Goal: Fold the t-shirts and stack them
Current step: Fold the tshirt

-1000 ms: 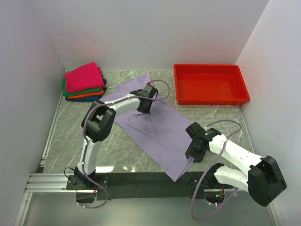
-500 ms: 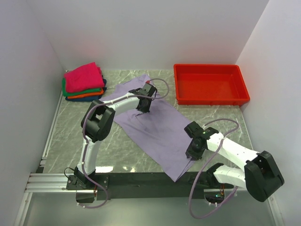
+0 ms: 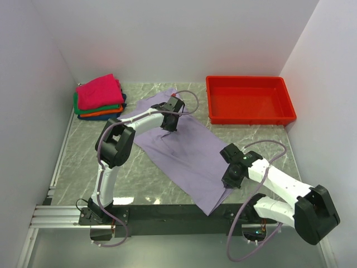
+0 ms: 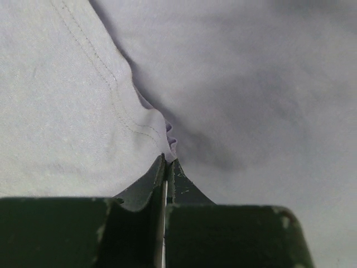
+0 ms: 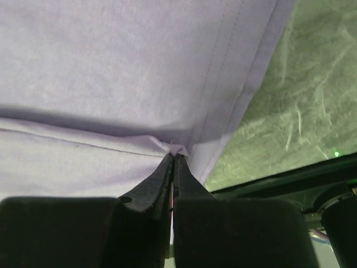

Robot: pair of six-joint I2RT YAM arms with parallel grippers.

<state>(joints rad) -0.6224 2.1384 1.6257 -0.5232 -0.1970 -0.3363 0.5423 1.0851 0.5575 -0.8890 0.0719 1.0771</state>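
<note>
Looking down from the overhead camera, I see the lavender t-shirt (image 3: pixel 187 148) spread in a long slanted band across the middle of the table (image 3: pixel 83 162). One end lies up toward the far edge and the other reaches the near edge between the two arm bases. It lies mostly flat, a pale lilac, with soft creases around each pinch point.

On my left wrist feed, the left gripper (image 4: pixel 167 163) has its jaws pressed together on a small puckered fold of the cloth, right beside a double line of hem stitching. That is the far end of the shirt. On the right wrist feed, the right gripper (image 5: pixel 173 158) is likewise closed tight, nipping a little tuck of fabric close to the shirt's right-hand hem. Green marbled tabletop shows just past that edge.

The folded shirts (image 3: pixel 99 97) sit stacked in the far left corner of the table, right next to the lavender one: magenta-pink on top, then green, orange and dark blue underneath. A red tray (image 3: pixel 251 120) stands in the far right corner.
</note>
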